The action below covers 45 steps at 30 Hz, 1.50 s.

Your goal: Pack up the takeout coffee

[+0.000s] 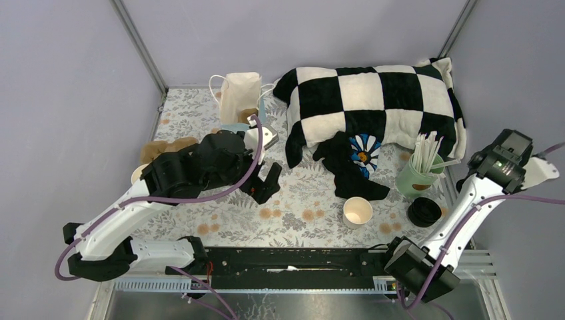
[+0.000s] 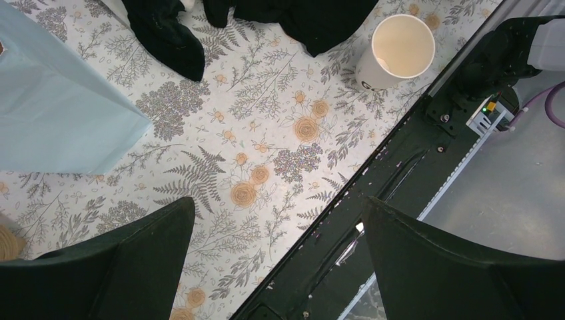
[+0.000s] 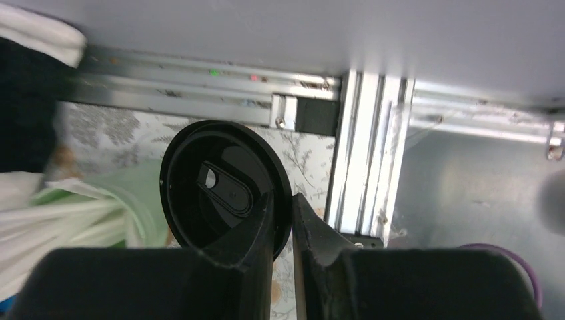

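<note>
The left hand [image 2: 278,257] gapes wide, the right hand [image 3: 283,212] pinches.

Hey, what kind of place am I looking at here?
Probably a walled robot test cell staged as a coffee counter: plain grey panels on aluminium rails, an open paper cup, and a green cup of straws.

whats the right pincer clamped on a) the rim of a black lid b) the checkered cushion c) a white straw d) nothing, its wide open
a: in the right wrist view the right pincer pinches the black lid by its rim, one finger on each side.
</note>
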### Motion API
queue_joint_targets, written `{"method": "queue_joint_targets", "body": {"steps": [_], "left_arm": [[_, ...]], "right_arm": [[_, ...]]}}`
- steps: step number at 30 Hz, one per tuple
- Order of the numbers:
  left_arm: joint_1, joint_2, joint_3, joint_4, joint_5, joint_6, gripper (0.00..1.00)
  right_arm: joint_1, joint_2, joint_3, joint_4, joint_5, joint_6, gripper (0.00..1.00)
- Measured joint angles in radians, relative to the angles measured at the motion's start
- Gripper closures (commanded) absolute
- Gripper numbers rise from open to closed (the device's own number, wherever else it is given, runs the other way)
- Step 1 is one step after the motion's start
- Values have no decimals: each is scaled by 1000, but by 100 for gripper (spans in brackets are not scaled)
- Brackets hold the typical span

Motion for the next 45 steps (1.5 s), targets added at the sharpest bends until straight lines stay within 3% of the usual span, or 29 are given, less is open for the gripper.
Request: {"method": "queue_joint_targets", "body": {"steps": [9,15,22,25,32,37,45], "left_arm": [[-4,-11,-5,0,-16,4,1],[-5,53,56,-7,-30,3,1],[14,204,271,-23,-23,-41,1],[94,285,399,-24,56,-109,6],[294,348,370,4,258,-295,21],[289,406,329,-9,288,-370,34],[285,500,325,-61,202,-390,51]], "right_arm": [[63,94,406,27,-140,-79,89],[317,186,542,120,-378,-119,86],[745,322,511,180,-589,-148,85],[925,326,438,209,-629,-158,85],[1215,303,303,273,-608,-152,86],[1321,302,289,282,-558,-156,86],[1369,358,328,278,-504,-190,86]]}}
